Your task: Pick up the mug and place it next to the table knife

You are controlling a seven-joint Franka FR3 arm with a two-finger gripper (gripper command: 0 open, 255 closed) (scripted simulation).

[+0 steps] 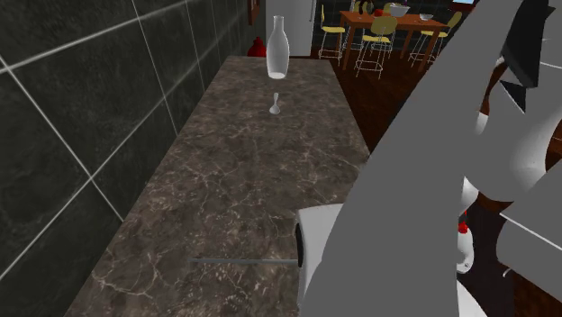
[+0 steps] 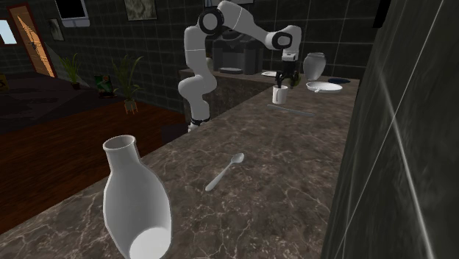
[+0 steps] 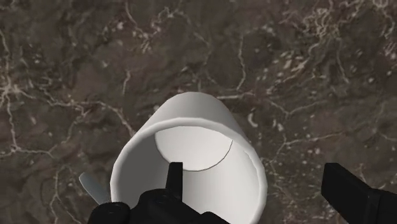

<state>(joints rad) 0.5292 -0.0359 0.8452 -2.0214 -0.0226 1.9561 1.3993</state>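
Observation:
A plain white mug (image 3: pixel 191 153) stands upright on the dark marble counter (image 3: pixel 286 57), seen from above in the wrist view. My gripper (image 3: pixel 254 170) is open just above its rim: one finger (image 3: pixel 175 175) reaches inside the mug, the other (image 3: pixel 353 191) is outside it, and the wall between them is not clasped. Across the room, the gripper (image 2: pixel 284 79) hangs over the mug (image 2: pixel 279 95). The table knife (image 1: pixel 243 261) lies flat right beside the mug (image 1: pixel 317 241), which my arm partly hides. A sliver of the knife (image 3: pixel 92 186) shows by the mug.
A white vase (image 1: pixel 277 47) stands at the counter's far end with a spoon (image 1: pixel 275 104) in front of it. A dark tiled wall (image 1: pixel 81 108) runs along the counter. A shallow white dish (image 2: pixel 324 87) and a white jug (image 2: pixel 314 65) sit behind the mug.

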